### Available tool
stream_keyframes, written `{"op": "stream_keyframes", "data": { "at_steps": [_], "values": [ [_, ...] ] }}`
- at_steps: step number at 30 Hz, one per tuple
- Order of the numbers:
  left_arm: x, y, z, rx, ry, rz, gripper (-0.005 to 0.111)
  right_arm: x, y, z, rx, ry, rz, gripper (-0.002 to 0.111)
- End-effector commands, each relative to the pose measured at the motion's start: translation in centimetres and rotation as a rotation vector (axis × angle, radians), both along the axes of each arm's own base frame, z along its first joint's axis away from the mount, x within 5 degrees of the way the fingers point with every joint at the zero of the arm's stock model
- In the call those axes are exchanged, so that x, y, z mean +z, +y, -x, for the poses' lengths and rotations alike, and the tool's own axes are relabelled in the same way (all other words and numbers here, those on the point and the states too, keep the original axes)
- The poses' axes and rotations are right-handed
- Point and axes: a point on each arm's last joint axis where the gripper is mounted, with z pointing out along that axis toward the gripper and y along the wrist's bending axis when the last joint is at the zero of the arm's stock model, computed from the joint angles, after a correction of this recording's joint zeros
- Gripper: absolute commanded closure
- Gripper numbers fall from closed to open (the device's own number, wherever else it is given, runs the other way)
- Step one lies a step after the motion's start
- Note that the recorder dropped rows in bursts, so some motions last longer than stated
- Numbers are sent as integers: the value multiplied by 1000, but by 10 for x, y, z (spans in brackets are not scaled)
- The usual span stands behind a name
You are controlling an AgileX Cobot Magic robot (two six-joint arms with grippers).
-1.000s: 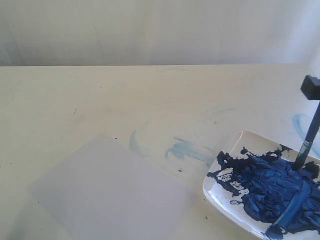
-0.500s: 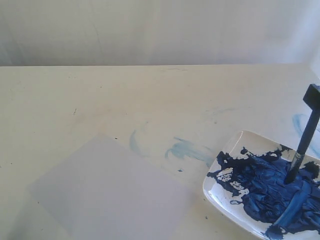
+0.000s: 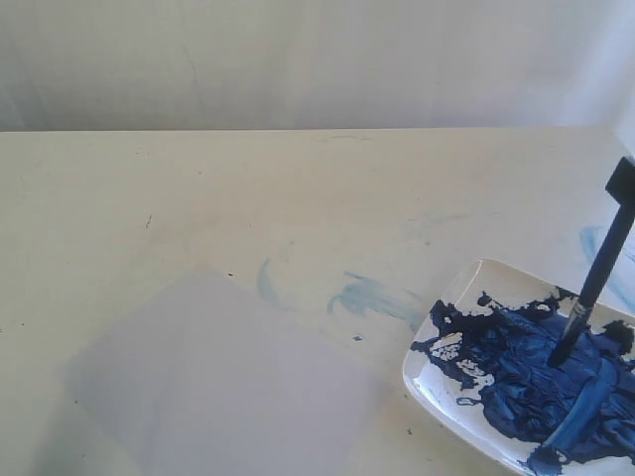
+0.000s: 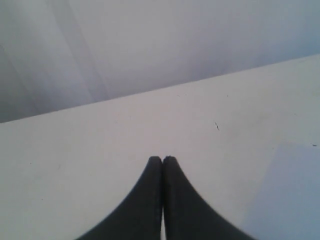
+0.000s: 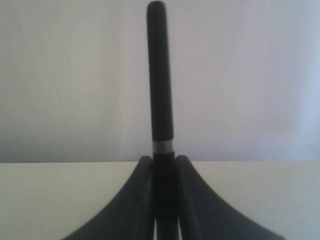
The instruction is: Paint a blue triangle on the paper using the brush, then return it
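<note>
**Table and its load**

I see the cream table (image 3: 149,188) carrying the paper (image 3: 218,382) flat at near left, a white plate (image 3: 425,389) coated in dark blue paint (image 3: 526,382) at near right, and pale-blue smears (image 3: 372,296) just behind them

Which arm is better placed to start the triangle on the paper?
Right. The right tool is shut on the brush, whose tip sits in the blue paint on the plate. The left tool is shut and empty, above bare table beside the paper.
</note>
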Motion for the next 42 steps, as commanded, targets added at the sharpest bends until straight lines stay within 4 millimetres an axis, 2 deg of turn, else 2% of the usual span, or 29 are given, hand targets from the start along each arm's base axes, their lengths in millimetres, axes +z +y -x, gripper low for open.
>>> {"op": "stream_keyframes", "data": {
  "at_steps": [1,5,8,10,14,16,18,20,21,22,25,26,27,30,35,42],
  "values": [
    [20,2,2,19,-231,43,107,3,-1,1,-4,-14,-13,108],
    [41,6,8,22,-468,209,107,4,-1,1,-8,-18,-22,108],
    [48,13,6,70,-428,414,107,6,-2,0,-15,-33,-28,108],
    [60,11,-2,85,-305,398,107,12,-2,0,-15,-52,-29,108],
    [84,-3,-31,-12,-7,215,107,23,1,1,6,-85,-4,108],
    [98,-13,-54,-87,175,189,107,27,2,1,17,-85,-6,108],
    [104,-22,-76,-168,376,146,107,30,3,1,33,-77,-5,108],
    [105,-33,-96,-320,602,23,107,33,4,2,47,-70,-5,108],
    [105,-42,-107,-500,754,-73,107,35,5,2,51,-72,-6,108],
    [104,-49,-114,-625,837,-90,107,36,5,2,54,-71,-7,108],
    [97,-66,-156,-861,947,14,107,37,5,2,59,-71,-7,108],
    [93,-67,-169,-870,972,25,107,37,5,2,59,-71,-7,108],
    [81,-66,-183,-875,1036,26,107,37,5,2,61,-68,-6,108],
    [54,-58,-210,-877,1161,53,107,36,6,2,72,-54,0,108],
    [17,-50,-230,-873,1275,131,107,35,7,2,78,-10,-104,108],
    [-10,-47,-239,-862,1339,158,107,29,11,-6,74,34,-119,108]
  ]
}}
